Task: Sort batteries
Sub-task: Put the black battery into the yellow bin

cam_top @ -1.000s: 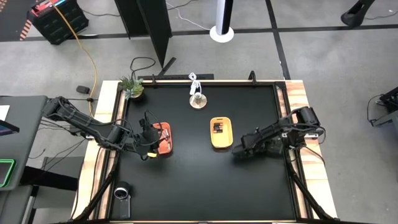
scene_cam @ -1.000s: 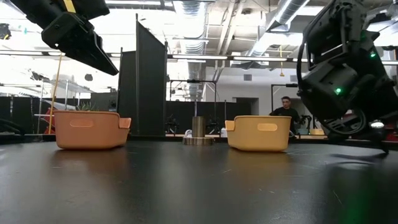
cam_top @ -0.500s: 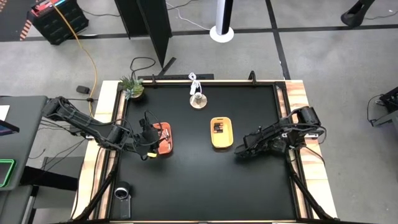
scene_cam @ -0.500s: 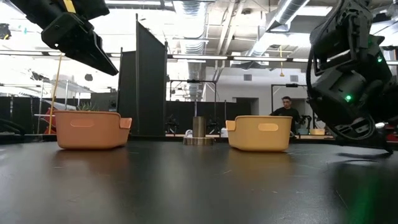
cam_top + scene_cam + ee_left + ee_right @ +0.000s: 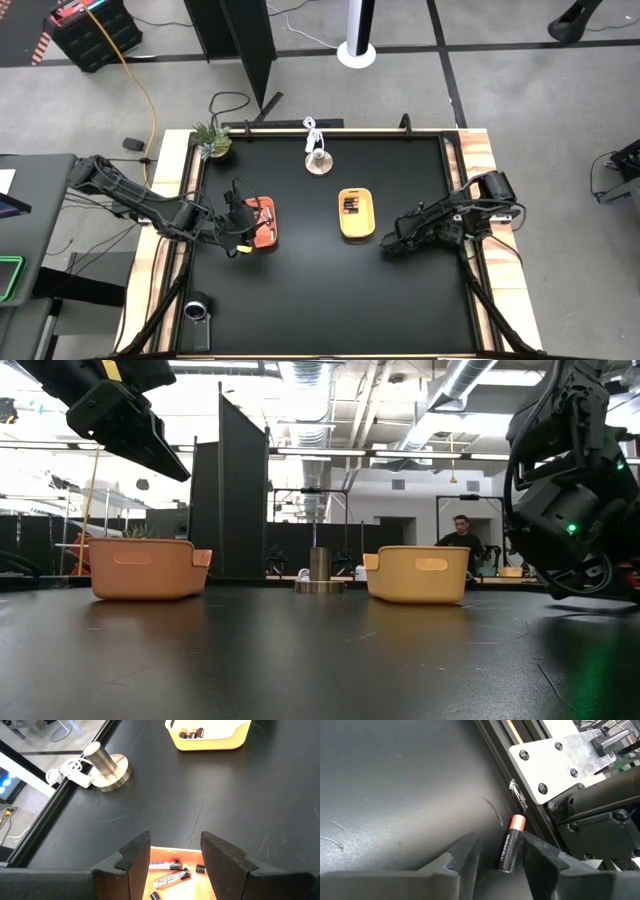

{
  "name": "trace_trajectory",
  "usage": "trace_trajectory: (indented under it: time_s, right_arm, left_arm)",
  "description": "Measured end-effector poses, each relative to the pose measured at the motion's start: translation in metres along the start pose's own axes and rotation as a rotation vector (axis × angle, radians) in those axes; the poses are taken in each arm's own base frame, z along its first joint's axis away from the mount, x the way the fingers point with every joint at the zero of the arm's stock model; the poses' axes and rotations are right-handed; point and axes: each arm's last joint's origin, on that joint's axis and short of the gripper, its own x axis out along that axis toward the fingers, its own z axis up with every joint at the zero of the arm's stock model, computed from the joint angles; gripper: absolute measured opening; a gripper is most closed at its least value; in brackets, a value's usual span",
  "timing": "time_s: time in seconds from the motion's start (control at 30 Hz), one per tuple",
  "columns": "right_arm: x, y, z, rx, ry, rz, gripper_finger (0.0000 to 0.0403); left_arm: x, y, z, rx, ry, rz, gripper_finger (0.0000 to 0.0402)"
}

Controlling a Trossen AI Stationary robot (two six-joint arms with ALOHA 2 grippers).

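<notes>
My right gripper (image 5: 498,845) is open, low over the black table by its right edge rail. Its fingers stand on either side of a black battery with a copper end (image 5: 511,845), which lies flat on the table. My left gripper (image 5: 172,852) is open and hovers above the orange tray (image 5: 262,222). Whitish-silver batteries (image 5: 165,865) lie in that tray. The yellow tray (image 5: 355,213) near the table's middle holds dark batteries (image 5: 192,732). In the low view the left gripper (image 5: 130,420) hangs above the orange tray (image 5: 140,568).
A metal cylinder on a round base with a white cable (image 5: 105,767) stands toward the far edge. A small plant (image 5: 212,140) sits at the far left corner. The right edge rail and a metal bracket (image 5: 555,760) lie just past the battery. A person (image 5: 460,540) stands in the room behind.
The right arm has shifted toward the table's right edge, its elbow drawing back from the yellow tray. The left arm has kept still above the orange tray.
</notes>
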Motion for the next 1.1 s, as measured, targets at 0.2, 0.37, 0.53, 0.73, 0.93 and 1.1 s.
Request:
trace_trajectory:
  time_s: [0.2,0.37,0.53,0.73,0.93,1.1]
  right_arm:
    - [0.0,0.001,-0.001,-0.006,0.016,0.007,0.0127]
    - [-0.002,0.001,-0.002,-0.01,0.029,0.001,0.0133]
    - [-0.008,0.002,-0.002,-0.01,0.045,-0.019,0.016]
    - [-0.01,0.001,-0.004,-0.015,0.067,-0.028,0.0175]
    - [-0.005,-0.004,-0.008,-0.019,0.046,-0.018,0.017]
    - [-0.005,-0.004,-0.008,-0.016,0.05,-0.015,0.0155]
  left_arm:
    - [0.0,0.0,0.0,0.0,0.0,0.0,0.0169]
    - [0.0,0.0,-0.001,0.006,0.007,0.002,0.0169]
    - [0.0,0.0,-0.001,0.006,0.006,0.002,0.0169]
    - [0.0,0.0,-0.001,0.003,0.006,0.002,0.0169]
    - [0.0,0.0,-0.001,0.004,0.006,0.002,0.0169]
    - [0.0,0.0,-0.001,0.005,0.009,0.003,0.0169]
